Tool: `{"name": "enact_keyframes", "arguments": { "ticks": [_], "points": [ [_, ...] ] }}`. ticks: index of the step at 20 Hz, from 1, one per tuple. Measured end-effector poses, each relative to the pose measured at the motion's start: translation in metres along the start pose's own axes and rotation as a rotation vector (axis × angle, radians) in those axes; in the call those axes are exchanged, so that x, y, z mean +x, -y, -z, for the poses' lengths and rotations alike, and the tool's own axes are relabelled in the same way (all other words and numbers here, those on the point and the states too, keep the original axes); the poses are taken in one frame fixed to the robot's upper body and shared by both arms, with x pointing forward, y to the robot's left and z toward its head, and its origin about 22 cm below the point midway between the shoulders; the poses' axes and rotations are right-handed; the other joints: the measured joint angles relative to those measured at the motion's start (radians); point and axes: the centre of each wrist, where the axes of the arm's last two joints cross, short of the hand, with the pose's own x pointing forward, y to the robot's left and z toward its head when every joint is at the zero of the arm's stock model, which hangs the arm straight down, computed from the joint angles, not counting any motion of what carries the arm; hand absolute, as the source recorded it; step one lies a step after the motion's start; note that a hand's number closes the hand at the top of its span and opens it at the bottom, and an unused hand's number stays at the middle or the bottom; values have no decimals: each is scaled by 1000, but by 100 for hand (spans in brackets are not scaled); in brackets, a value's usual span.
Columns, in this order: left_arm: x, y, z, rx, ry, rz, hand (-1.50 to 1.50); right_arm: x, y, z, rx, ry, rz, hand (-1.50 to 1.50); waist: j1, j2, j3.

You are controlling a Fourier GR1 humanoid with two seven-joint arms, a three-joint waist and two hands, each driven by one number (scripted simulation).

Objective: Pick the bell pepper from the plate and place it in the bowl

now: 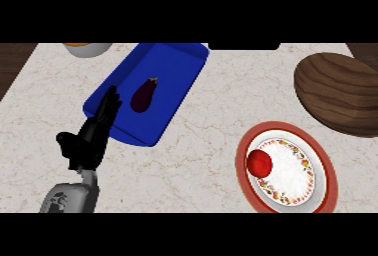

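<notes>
One hand in view: the robot's left hand (88, 137), black, on a grey forearm coming up from the lower left edge
Left hand state: fingers straight and close together, pointing up the view, holding nothing; the fingertips overlap the left edge of the blue tray, contact cannot be told
Right hand: shows nowhere in the head view
Bell pepper: round red bell pepper (260, 163) lies on the plate, on its left half, well apart from the left hand
Plate: round white plate with a red rim and a patterned floral band (319, 165), at the lower right of the counter, looks taller than wide
Bowl: large brown wooden bowl (341, 92), at the upper right, cut by the right edge, just above the plate, nothing seen in it
Tray: blue rectangular tray (173, 67), tilted on the diagonal, upper centre-left of the counter
Aubergine: dark purple aubergine (143, 95) lies inside the tray, stem end up, just right of the left hand's fingertips
Small dish: pale dish with an orange inside (87, 48), at the top left, cut by the top band
Counter: light marbled stone counter top (199, 150), dark wood showing at the far left and top right corners
</notes>
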Motion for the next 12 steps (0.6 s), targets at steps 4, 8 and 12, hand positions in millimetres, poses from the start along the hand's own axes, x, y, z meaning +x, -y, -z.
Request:
{"name": "enact_keyframes", "arguments": {
  "ticks": [4, 8, 12],
  "points": [
    [0, 5, 0, -6, 6, 2, 0, -13, 12, 21, -24, -55, -118, 150, 5, 2, 1],
    [-3, 1, 1, -13, 9, -7, 0, -34, 12, 37, -32, -88, -259, 150, 11, 5, 1],
    [0, 7, 5, -14, 14, -3, 0, -68, 18, 52, -45, -119, -344, 150, 13, 5, 1]
  ]
}}
